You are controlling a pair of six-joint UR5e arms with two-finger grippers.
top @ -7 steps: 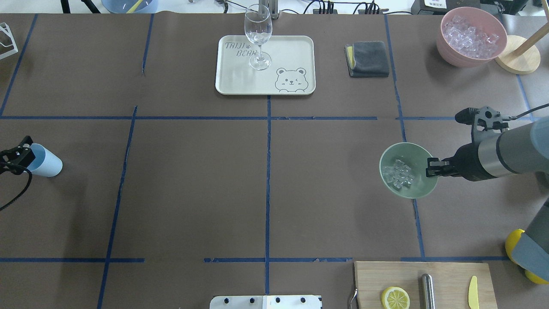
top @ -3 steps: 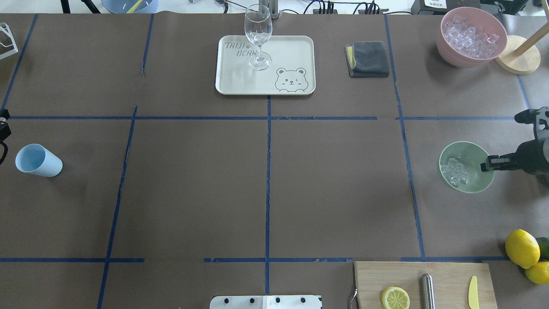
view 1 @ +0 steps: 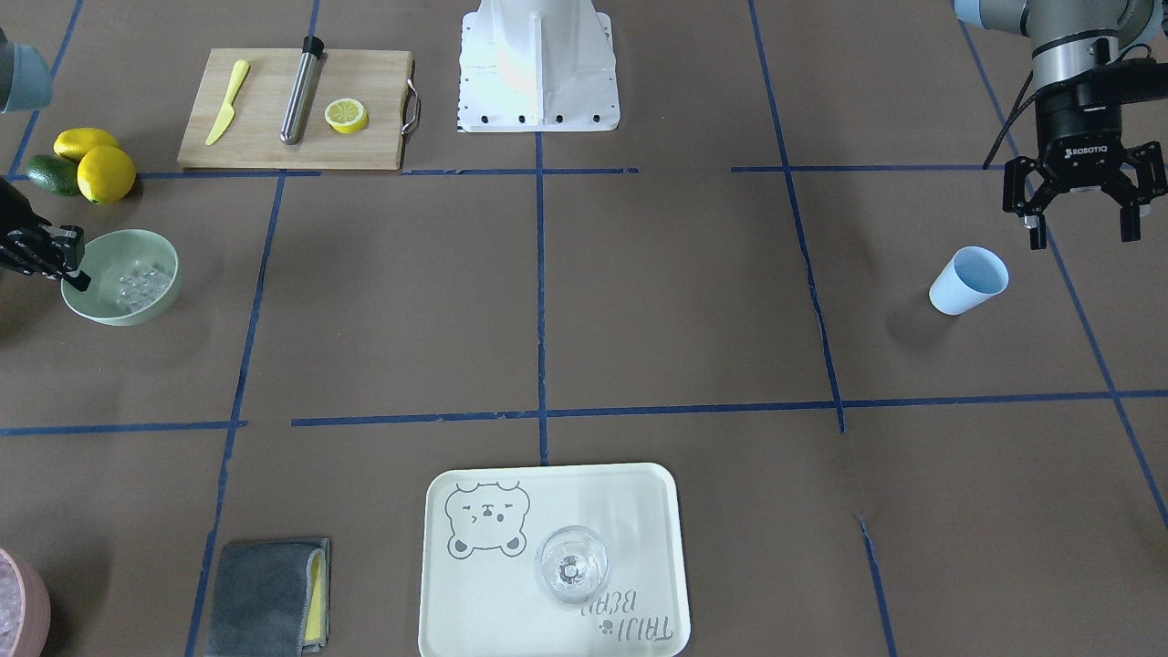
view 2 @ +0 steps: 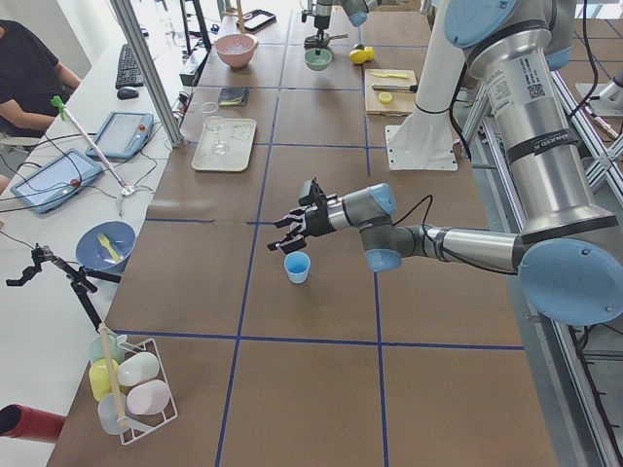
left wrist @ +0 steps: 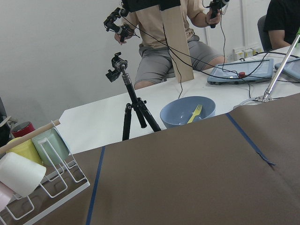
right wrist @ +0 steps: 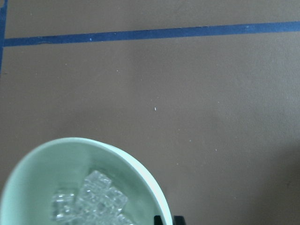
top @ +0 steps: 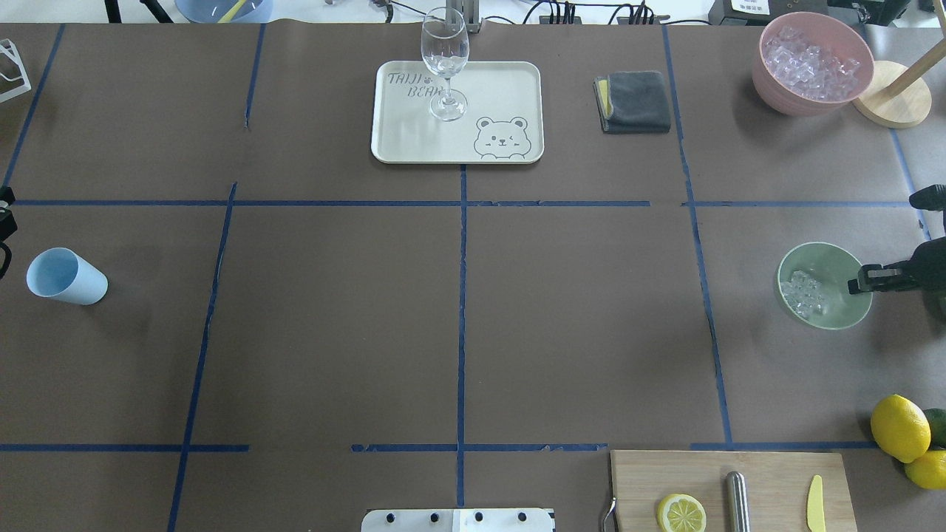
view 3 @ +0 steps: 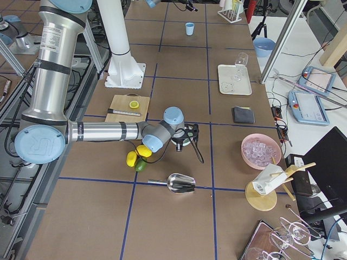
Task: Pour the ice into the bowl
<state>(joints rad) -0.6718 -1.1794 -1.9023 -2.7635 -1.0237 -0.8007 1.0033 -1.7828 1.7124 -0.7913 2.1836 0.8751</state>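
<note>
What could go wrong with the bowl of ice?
1. The right pincer grips the bowl at just one spot on its rim. The bowl might slip or tip, and the ice could spill onto the table.
2. The lemons lie not far off. If the bowl swings that way, it could bump them.

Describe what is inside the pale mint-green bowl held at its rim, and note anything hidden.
The round pale mint-green bowl holds a small heap of clear ice cubes, off to one side. The right gripper pinches the rim, covering that bit of wall.
</note>
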